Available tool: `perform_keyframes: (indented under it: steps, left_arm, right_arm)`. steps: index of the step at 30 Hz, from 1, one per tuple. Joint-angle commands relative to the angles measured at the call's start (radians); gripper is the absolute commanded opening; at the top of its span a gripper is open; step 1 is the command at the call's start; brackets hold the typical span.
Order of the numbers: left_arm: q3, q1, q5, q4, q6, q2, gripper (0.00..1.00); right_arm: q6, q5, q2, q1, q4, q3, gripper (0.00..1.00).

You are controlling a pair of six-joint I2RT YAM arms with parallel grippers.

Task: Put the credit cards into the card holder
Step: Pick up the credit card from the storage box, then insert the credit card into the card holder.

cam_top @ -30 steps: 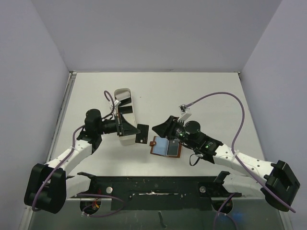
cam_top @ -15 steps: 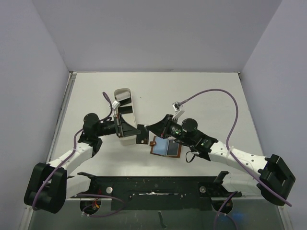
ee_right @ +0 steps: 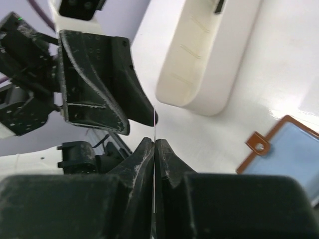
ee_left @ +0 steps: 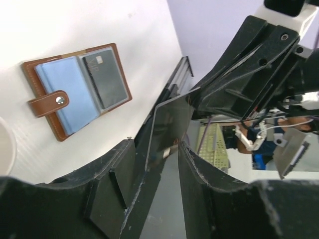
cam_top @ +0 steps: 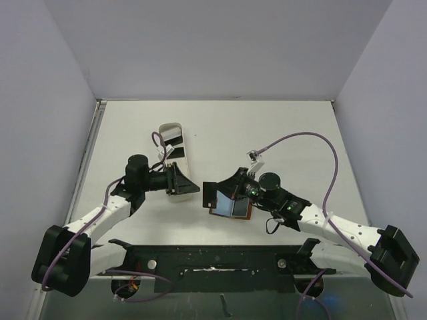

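Observation:
The brown card holder [cam_top: 231, 207] lies open on the table, its pale blue pockets up; one dark card [ee_left: 104, 79] sits in its right pocket. A dark credit card [cam_top: 211, 195] hangs in the air just left of it, held edge-on in my right gripper [cam_top: 217, 193], whose jaws are shut on the card [ee_right: 154, 122]. My left gripper [cam_top: 191, 188] faces it from the left with its jaws apart. The same card [ee_left: 167, 127] stands just beyond the tips of the left fingers, clear of them. More dark cards [cam_top: 171, 147] lie in the white tray.
The long white oval tray [cam_top: 180, 175] stands behind the left gripper, its near end close to the left fingers. The card holder's closure tab [ee_right: 257, 146] points toward the tray. Both arm bases and a black rail [cam_top: 213, 260] line the near edge.
The right gripper came in from the right and shut on the card that the left gripper held out. The left jaws have opened, and the card has shifted right toward the card holder.

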Motion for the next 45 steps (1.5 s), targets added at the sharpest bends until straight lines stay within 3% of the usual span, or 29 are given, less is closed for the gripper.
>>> perform_keyframes:
  steps: [1, 7, 22, 32, 45]
  left_arm:
    - [0.1, -0.053, -0.132, -0.199, 0.197, -0.018, 0.39]
    - [0.185, -0.167, -0.397, -0.416, 0.358, 0.018, 0.38]
    - [0.165, -0.442, -0.819, -0.354, 0.319, 0.094, 0.36]
    - [0.141, -0.53, -0.951, -0.299, 0.345, 0.154, 0.4]
    - [0.153, -0.578, -0.937, -0.214, 0.366, 0.273, 0.36]
  right_arm:
    - [-0.055, 0.095, -0.071, -0.033, -0.162, 0.0, 0.0]
    - [-0.075, 0.111, -0.109, -0.111, -0.296, -0.041, 0.0]
    - [-0.104, -0.139, 0.026, -0.36, -0.2, -0.14, 0.0]
    - [-0.063, -0.267, 0.071, -0.445, -0.063, -0.2, 0.0]
    - [-0.037, -0.277, 0.131, -0.455, 0.002, -0.188, 0.0]
